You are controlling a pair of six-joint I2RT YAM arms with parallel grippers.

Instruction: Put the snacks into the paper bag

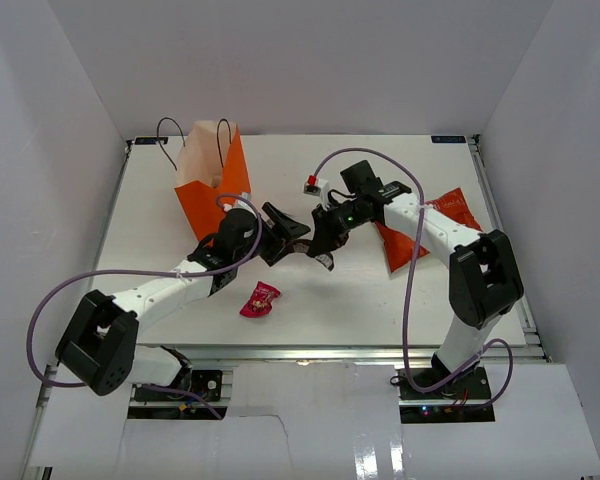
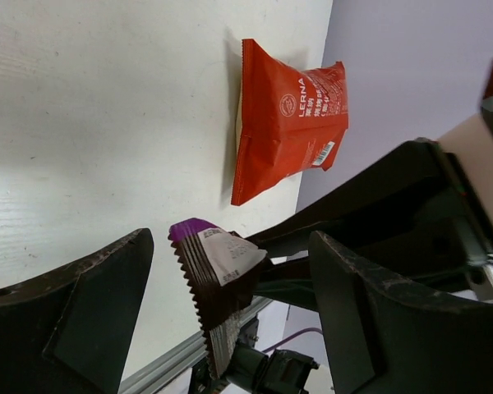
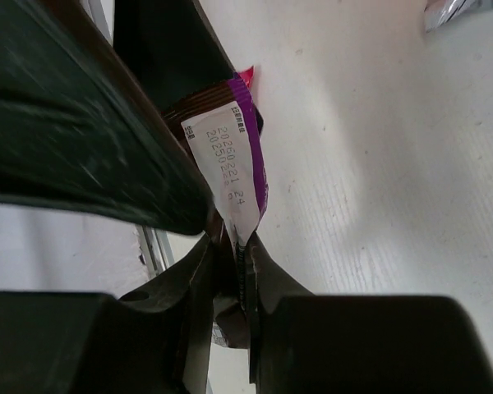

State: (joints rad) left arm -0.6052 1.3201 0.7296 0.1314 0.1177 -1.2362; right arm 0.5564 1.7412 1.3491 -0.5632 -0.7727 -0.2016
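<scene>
1. Pinched in the right end effector [image 3: 230,264]: the purple bar [image 2: 218,271], lifted off the worktop [image 1: 360,300] near its middle; fingers pressed together around the bar's middle, probably so that an end of the bar stays free for a second grip.
2. Spread wide on either side of that bar: the left end effector [image 1: 280,232], fingers well apart and touching nothing; placed so as to take the bar once it closes.
3. Judged to be a hand-over: standing upright at the far left, mouth up and cord handles raised, the paper bag [image 1: 205,205] is on the left arm's side and a long reach for the right arm.
4. Lying flat under the right forearm on the right of the worktop: the red-orange chip bag [image 2: 283,115], not yet packed; probably awkward later, being the widest of the snacks.
5. Lying loose in front of the left arm: a pink candy [image 1: 260,298], well apart from both end effectors.
6. Next move, as a judgement: close the left fingers on the bar's free upper part before releasing on the right; risk of a drop if the release comes early, or of a crushed bar if both squeeze the same spot.
7. Cannot tell whether anything lies inside the paper bag; interior hidden from every view.
</scene>
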